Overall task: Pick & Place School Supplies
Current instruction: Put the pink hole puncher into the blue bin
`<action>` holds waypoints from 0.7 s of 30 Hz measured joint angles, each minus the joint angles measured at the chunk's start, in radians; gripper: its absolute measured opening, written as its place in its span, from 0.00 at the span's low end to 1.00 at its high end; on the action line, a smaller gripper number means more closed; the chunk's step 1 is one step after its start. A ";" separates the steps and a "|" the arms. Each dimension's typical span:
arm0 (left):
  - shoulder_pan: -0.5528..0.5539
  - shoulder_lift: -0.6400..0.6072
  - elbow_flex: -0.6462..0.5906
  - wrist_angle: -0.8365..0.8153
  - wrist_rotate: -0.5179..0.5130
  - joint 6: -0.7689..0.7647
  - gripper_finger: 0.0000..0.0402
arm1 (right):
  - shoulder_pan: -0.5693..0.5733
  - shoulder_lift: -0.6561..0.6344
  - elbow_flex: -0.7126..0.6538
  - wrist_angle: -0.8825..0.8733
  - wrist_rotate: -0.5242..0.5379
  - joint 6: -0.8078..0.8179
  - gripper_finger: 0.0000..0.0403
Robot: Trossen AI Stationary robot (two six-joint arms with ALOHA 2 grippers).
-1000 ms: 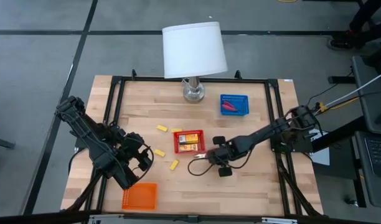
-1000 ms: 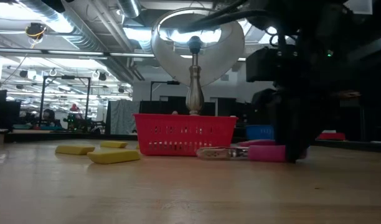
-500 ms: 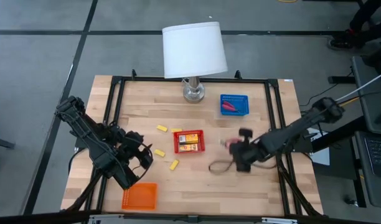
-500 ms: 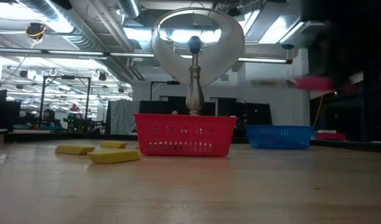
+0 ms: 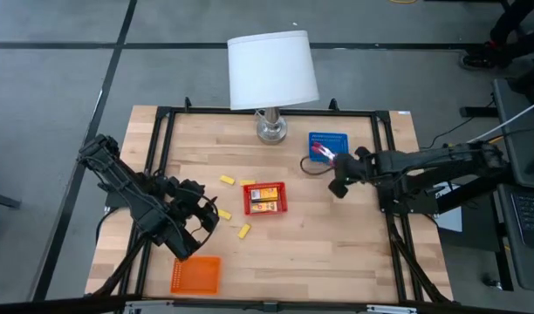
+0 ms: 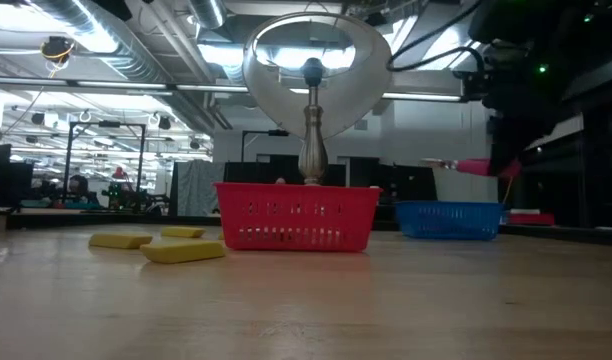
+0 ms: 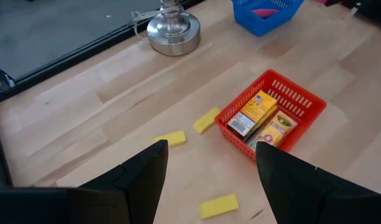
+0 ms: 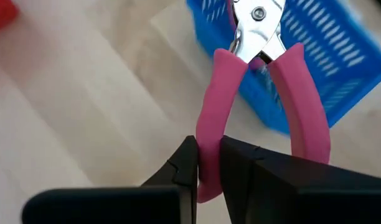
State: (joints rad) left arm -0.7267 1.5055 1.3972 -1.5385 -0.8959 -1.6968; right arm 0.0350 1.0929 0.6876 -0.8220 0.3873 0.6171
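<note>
My right gripper (image 5: 337, 167) is shut on a pink-handled metal tool (image 8: 259, 93) and holds it in the air at the near edge of the blue tray (image 5: 328, 146). A second pink-red tool (image 5: 318, 151) lies in that tray. My left gripper (image 5: 206, 218) is open and empty above the table's left part, its fingers (image 7: 141, 180) apart. Several pale yellow blocks (image 7: 172, 138) lie flat on the wood near the red tray (image 7: 302, 99). That tray holds two orange-yellow oblong boxes (image 7: 249, 115). My right gripper pinches one of the tool's two pink handles (image 8: 210, 118) between its two fingers, near the handle's free end. The other handle (image 8: 302, 112) is free. The fingers come from the table's right and lie along the tool. The tool is lifted clear, its metal head (image 8: 259, 18) over the blue tray.
A lamp with a white shade (image 5: 272, 68) and a silver base (image 5: 270, 129) stands at the far middle. An orange tray (image 5: 197, 274) sits at the near left. A black frame (image 5: 162, 113) runs round the table.
My right gripper has lifted the pink-handled tool off the table beside the red tray. It has carried it up, toward the far edge and slightly right, to the blue tray. The tool was lying on the wood and now hangs clear.
</note>
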 joint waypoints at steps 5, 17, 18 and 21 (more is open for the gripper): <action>0.023 0.000 0.000 0.017 0.000 0.024 0.60 | -0.107 -0.018 -0.015 0.044 -0.034 -0.199 0.09; 0.043 0.000 0.000 0.080 0.000 0.038 0.60 | -0.440 -0.017 -0.056 0.197 -0.285 -0.545 0.09; 0.044 0.000 0.000 0.080 0.000 0.037 0.60 | -0.463 -0.013 -0.056 0.197 -0.297 -0.557 0.09; 0.044 0.000 0.000 0.080 0.000 0.039 0.60 | -0.517 -0.007 -0.056 0.193 -0.303 -0.574 0.09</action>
State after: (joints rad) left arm -0.6824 1.5055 1.3972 -1.4582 -0.8959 -1.6575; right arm -0.4822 1.0859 0.6315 -0.6286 0.0843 0.0435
